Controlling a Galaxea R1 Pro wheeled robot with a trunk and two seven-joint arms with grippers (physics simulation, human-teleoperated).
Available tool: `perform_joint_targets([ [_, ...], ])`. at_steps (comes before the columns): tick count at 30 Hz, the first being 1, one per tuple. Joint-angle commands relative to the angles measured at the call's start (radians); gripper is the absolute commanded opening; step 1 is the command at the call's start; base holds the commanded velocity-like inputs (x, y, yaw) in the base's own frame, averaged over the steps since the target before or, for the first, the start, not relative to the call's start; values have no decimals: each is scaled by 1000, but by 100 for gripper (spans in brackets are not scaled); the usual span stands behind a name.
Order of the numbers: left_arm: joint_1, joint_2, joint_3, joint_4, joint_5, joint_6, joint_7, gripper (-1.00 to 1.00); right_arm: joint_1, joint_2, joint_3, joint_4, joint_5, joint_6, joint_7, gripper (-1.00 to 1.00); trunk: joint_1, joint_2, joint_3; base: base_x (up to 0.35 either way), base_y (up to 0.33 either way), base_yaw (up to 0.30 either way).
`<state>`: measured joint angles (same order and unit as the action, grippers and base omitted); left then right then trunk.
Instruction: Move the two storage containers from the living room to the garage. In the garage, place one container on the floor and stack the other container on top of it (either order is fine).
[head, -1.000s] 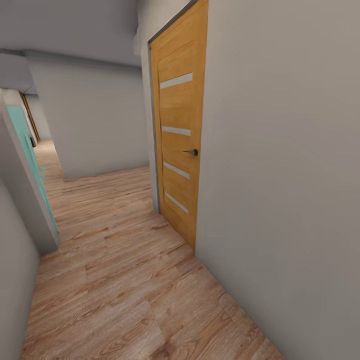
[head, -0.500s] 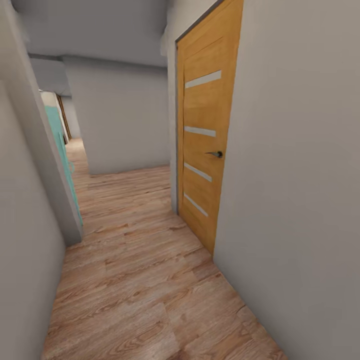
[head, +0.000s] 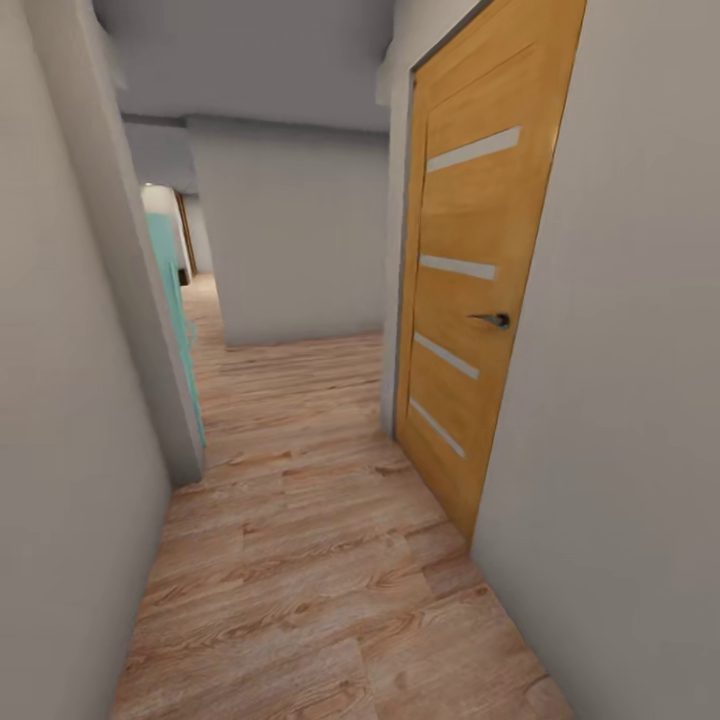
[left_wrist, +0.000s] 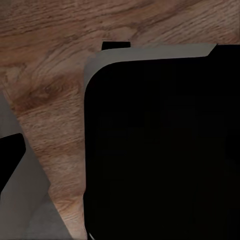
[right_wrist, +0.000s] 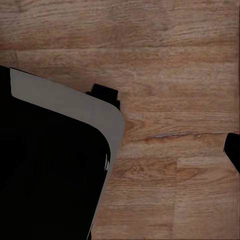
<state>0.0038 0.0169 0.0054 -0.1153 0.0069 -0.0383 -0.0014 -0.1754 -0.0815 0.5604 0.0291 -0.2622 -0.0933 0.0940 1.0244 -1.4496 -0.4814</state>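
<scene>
Head view: a narrow corridor with a light wood-plank floor (head: 300, 560) is running ahead between plain grey-white walls (head: 620, 400). A honey-wood door (head: 480, 300) with four frosted strips is standing closed in the wall at the view's right, its dark lever handle (head: 492, 320) sitting about halfway up. At the view's left, a teal panel (head: 172, 290) is showing beyond a wall corner, and a grey-white block of wall (head: 295, 240) is closing the corridor's far end, with the passage continuing to its left.

Left wrist view: a large black body with a grey rounded rim (left_wrist: 150, 52) is hanging over the plank floor; the hand's state cannot be told. Right wrist view: a similar black, grey-rimmed body (right_wrist: 65, 100) is hanging above the planks, and here too the hand's state cannot be told.

The storage containers are appearing in none of these pictures, so their place cannot be told.
</scene>
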Motion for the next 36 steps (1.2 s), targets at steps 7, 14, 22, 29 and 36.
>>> perform_joint_targets([
  [7, 1, 0, 0, -1, 0, -2, 0, 100, -1, 0, 7, 3, -11, -6, 6, 100, 1, 0, -1, 321, 0, 269],
  [14, 0, 0, -1, -1, -1, -2, 0, 100, -1, 0, 7, 3, -11, -6, 6, 100, 1, 0, -1, 321, 0, 268],
  [22, 0, -1, -1, -1, -1, -2, 0, 100, -1, -1, 6, 3, -11, -5, 10, 100, 1, 0, -1, 321, 0, 141],
  [29, 0, -2, -1, -2, -1, -2, 0, 100, -2, 0, 6, 3, -11, -5, 10, 100, 1, 0, -1, 321, -2, 7],
  [36, 0, -2, -1, -1, -1, -2, 0, 100, -2, 0, 6, 3, -11, -5, 10, 100, 1, 0, -1, 319, -75, 0],
])
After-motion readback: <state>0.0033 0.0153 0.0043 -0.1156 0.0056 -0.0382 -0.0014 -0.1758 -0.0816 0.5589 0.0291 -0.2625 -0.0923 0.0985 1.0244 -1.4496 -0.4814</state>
